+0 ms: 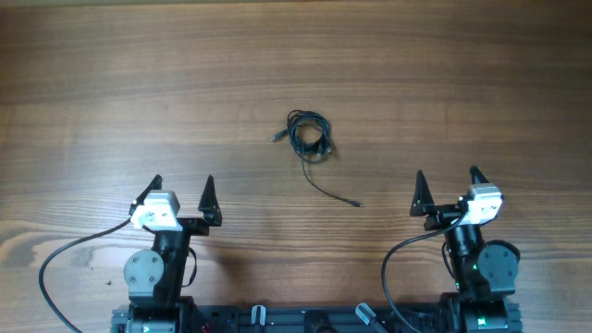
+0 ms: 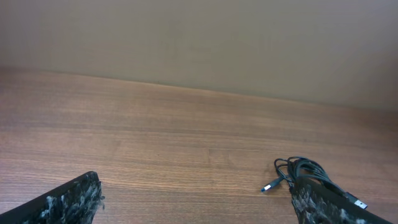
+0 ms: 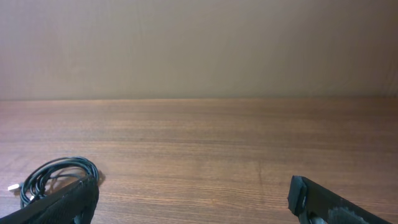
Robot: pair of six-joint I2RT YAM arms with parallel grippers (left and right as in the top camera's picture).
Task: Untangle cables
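Cables (image 1: 308, 135) lay in a small black coil approx. mid-table on the wooden table (image 1: 111, 83), fwd of both arms & well apart from each. L gripper (image 1: 182, 182) and R gripper (image 1: 447, 174) both had jaws wide apart, nothing between them. Only the overhead view showed the loose tail (image 1: 331, 191) trailing from the coil toward the R arm. L wrist view showed a metal plug end (image 2: 271, 185) beside the coil. R wrist view had the coil low left, partly behind a finger (image 3: 62, 202).
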